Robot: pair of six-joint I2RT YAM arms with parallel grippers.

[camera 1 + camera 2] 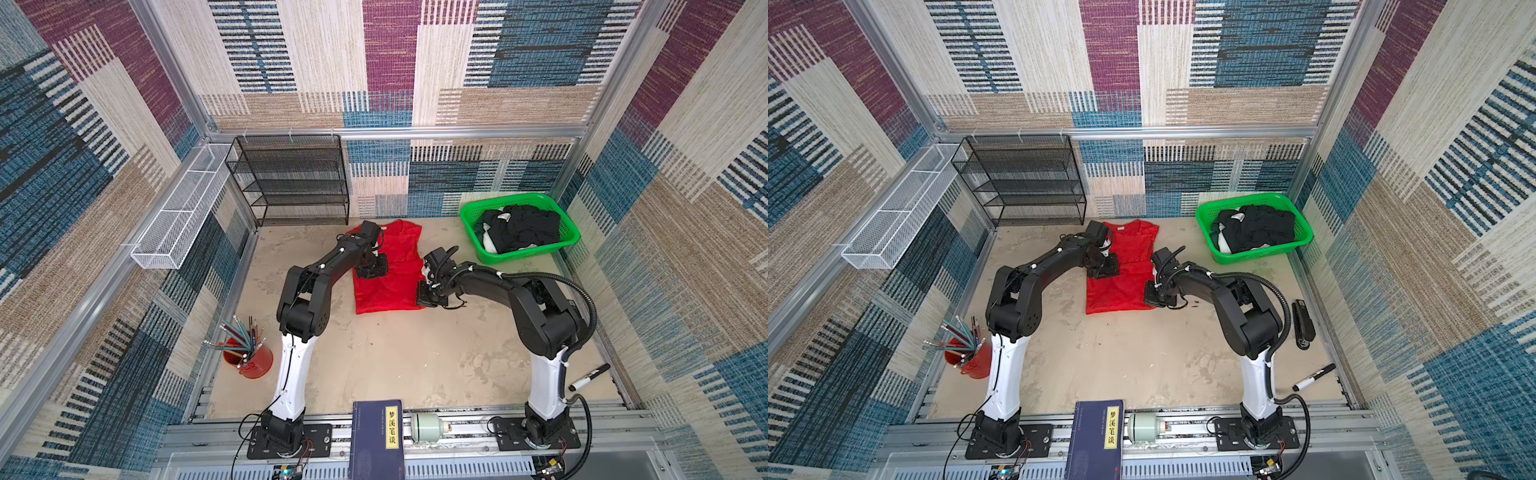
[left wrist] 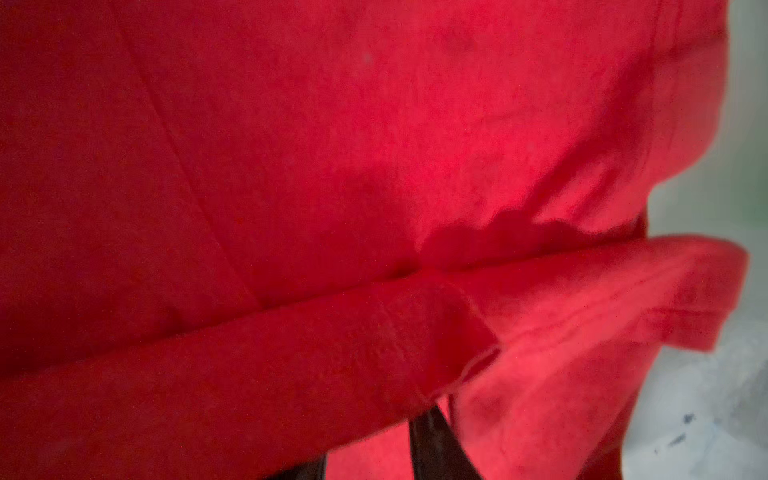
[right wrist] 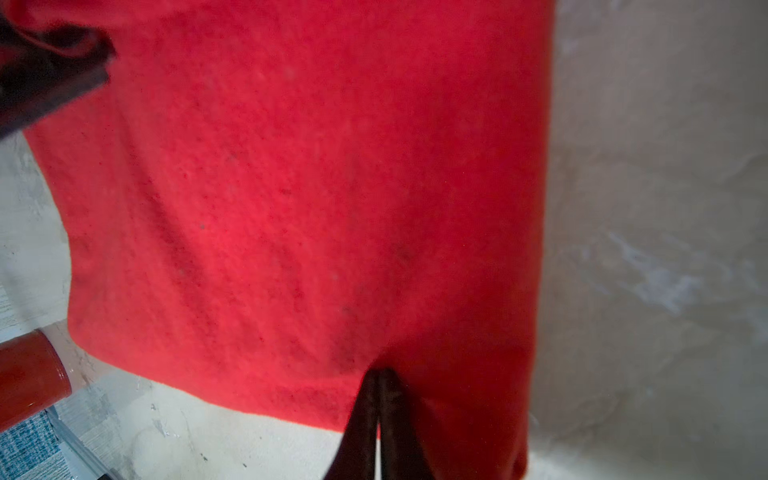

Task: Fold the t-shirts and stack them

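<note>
Folding the red t-shirt (image 1: 390,270): right claw (image 3: 379,374) clamps its hem corner; left claw (image 1: 372,272), buried in cloth, unclear; next likely needs an even lift.

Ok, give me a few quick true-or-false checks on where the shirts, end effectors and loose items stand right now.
1. The red shirt lies on the table. True.
2. The black shirts are stacked on the table. False: they sit bunched in the green basket.
3. The right end effector is shut on the red shirt near its edge. True.
4. The marker stands in the red cup. False: the marker lies on the table by the right arm's base; the red cup holds pencils.
</note>
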